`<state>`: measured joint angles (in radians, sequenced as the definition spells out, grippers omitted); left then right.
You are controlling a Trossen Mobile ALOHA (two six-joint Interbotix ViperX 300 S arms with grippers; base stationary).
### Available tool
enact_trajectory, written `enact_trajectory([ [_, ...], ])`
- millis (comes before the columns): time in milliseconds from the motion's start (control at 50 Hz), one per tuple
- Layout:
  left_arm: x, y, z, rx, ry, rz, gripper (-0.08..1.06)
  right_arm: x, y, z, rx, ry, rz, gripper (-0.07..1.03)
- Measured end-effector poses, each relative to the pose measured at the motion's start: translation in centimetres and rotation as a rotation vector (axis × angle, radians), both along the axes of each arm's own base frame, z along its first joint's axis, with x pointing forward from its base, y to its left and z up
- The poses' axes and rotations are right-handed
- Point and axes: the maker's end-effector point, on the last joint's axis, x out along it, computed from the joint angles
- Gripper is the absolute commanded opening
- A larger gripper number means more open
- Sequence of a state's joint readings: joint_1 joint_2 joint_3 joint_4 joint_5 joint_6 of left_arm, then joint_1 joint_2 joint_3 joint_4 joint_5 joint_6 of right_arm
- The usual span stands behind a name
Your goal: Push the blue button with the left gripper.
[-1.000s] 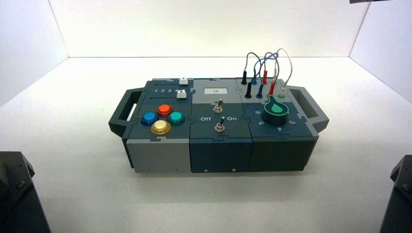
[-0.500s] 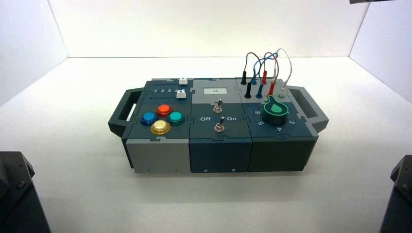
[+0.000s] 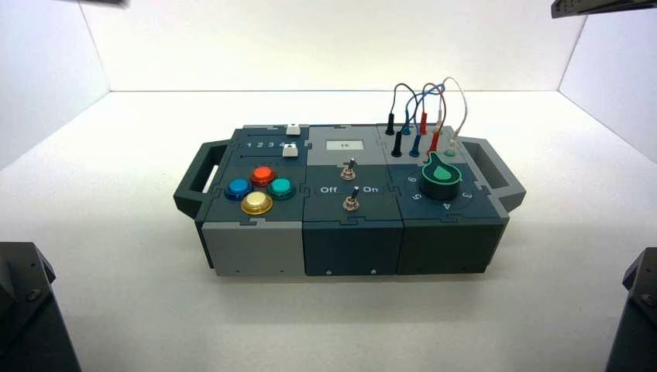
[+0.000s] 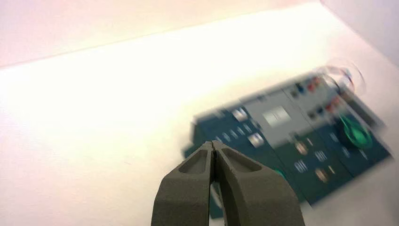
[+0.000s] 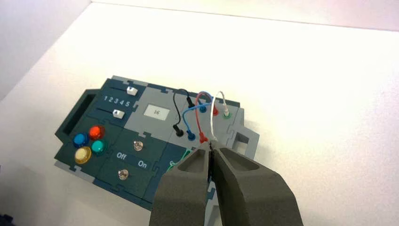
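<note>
Currently, left arm's black tapered gripper (image 4: 213, 143) was raised well apart from the box, tips pressed together, holding nothing. Right arm's black gripper (image 5: 210, 145) also hung raised, tips together. High view showed the glossy blue dome button (image 3: 239, 188), leftmost on the box's near-left panel (image 3: 273, 211); left wrist view didn't.

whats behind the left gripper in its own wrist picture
Behind the left gripper, part of the box shows, with a sliver of the teal-green button. The blue button cannot be seen there.
</note>
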<state>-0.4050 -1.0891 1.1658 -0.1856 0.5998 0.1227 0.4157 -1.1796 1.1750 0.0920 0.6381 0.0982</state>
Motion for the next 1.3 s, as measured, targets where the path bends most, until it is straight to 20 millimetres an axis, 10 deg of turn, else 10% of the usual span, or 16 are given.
enact_trajectory([
  [600,1.1,-6.6,-10.7,0.301,0.518,-0.232,-0.03,0.1,0.1,-0.1,-0.004,0.013,-0.001,-0.02],
  [1300,0.2,-7.1,-13.6,0.387,0.647,-0.270,-0.03,0.1,0.1,-0.1,-0.003,0.014,-0.001,-0.02],
])
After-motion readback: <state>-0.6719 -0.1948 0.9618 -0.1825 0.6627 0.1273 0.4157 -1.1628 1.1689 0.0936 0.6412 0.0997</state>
